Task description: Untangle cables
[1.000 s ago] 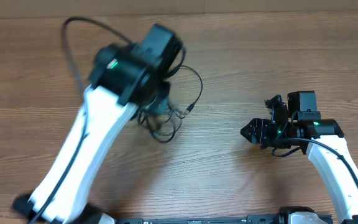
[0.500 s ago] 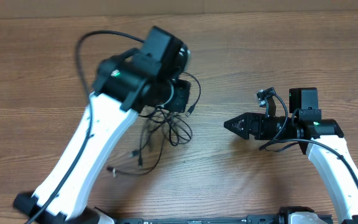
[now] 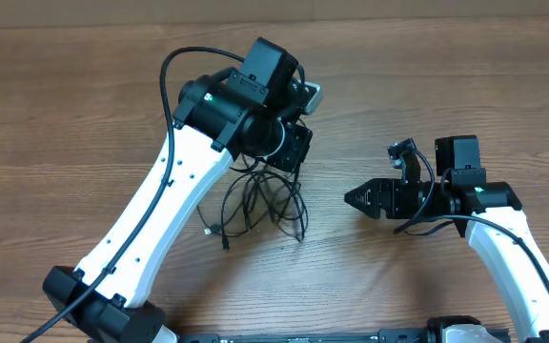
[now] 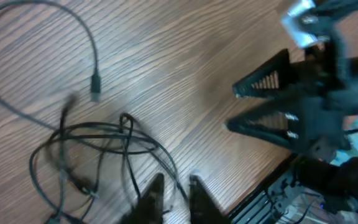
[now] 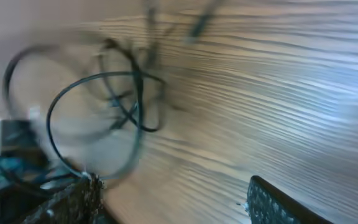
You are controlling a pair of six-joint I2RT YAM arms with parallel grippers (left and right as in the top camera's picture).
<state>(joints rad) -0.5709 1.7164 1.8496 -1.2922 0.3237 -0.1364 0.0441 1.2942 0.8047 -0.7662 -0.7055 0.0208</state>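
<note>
Where the cables lie: the cables [image 3: 260, 202] hang as a loose knot of thin black loops in the air below the left gripper, left of centre, upper strands rising toward it, plug ends fanned out toward the robot's base
Which way from the right gripper [image 3: 353, 197]: off to its left across a bare stretch of wood, apart from it; its tips point straight at the knot
Long axis of the knot: roughly far-to-near, from under the left wrist down toward the base, so it lies crosswise to the right arm's line of approach
Nearer arm: the left, by a good way; it hangs right over the far end of the knot, while the right stands off to the side
Left fingers: nearly together with a thin gap between them; one strand runs down into that gap, and I cannot tell whether it is pinched or hanging loose
Right jaws: spread wide, nothing between them, touching nothing
Stray cord [image 4: 42, 56]: from the left wrist view, one cord arcs away from the loops, its plug hanging over bare wood
Next move, as I judge it: the left arm comes down, while the right stays clear of the cables and closes its jaws
Risk, my guess: the strands cross closely, so wide jaws could catch two at once
</note>
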